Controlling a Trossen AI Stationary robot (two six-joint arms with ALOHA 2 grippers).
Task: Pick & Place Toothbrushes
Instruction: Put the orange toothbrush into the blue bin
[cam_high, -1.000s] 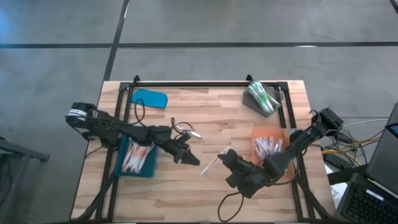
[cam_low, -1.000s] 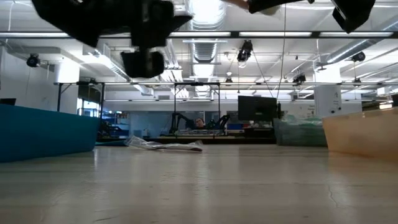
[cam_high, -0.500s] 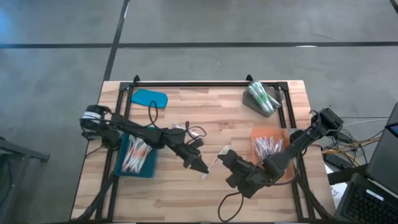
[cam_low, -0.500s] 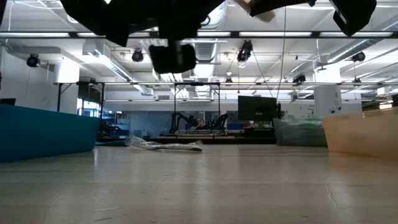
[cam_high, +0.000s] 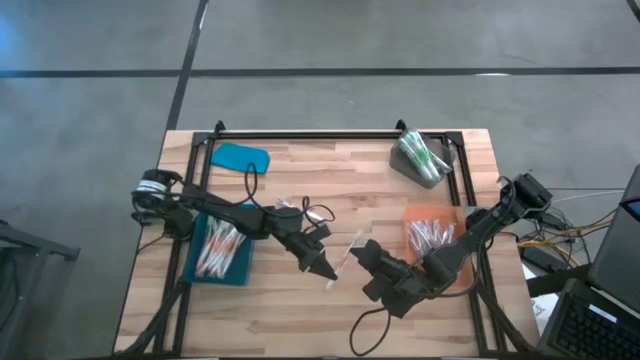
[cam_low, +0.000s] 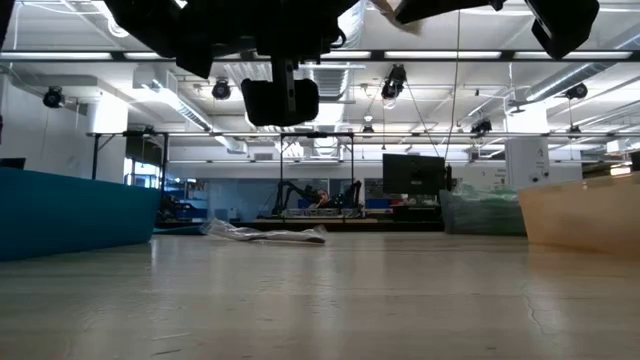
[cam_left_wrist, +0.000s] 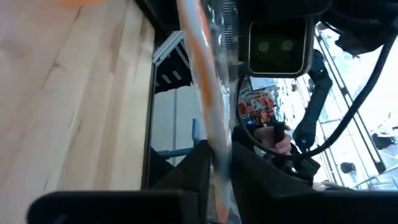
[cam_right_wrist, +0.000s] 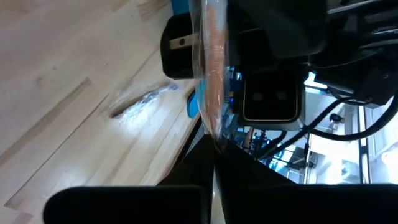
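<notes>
- In the high view you have the left claw (cam_high: 325, 270) and the right claw (cam_high: 360, 250) facing each other near the middle of the bench (cam_high: 330, 190), with one wrapped toothbrush (cam_high: 345, 256) spanning between them. The blue tray (cam_high: 222, 252) on the left holds toothbrushes, as do the orange tray (cam_high: 432, 232) and the grey bin (cam_high: 422, 158) on the right. A blue lid (cam_high: 241, 157) lies near the far left corner, and another wrapped toothbrush (cam_high: 290, 206) lies just beside the left arm.
- In the low view both arms hang dark along the top edge, above the bench. The blue tray (cam_low: 70, 212) sits at the left, the orange tray (cam_low: 585, 210) at the right, and the other wrapped toothbrush lies far back.
- In the left wrist view your left claw's fingers (cam_left_wrist: 199, 171) are pressed onto the wrapped, orange-striped toothbrush (cam_left_wrist: 208, 118), which runs away towards the other arm's camera.
- In the right wrist view the right claw's fingers (cam_right_wrist: 205, 155) are pinched tight on the same toothbrush (cam_right_wrist: 211, 68); the other wrapped toothbrush lies on the bench (cam_right_wrist: 56, 81) beyond.
</notes>
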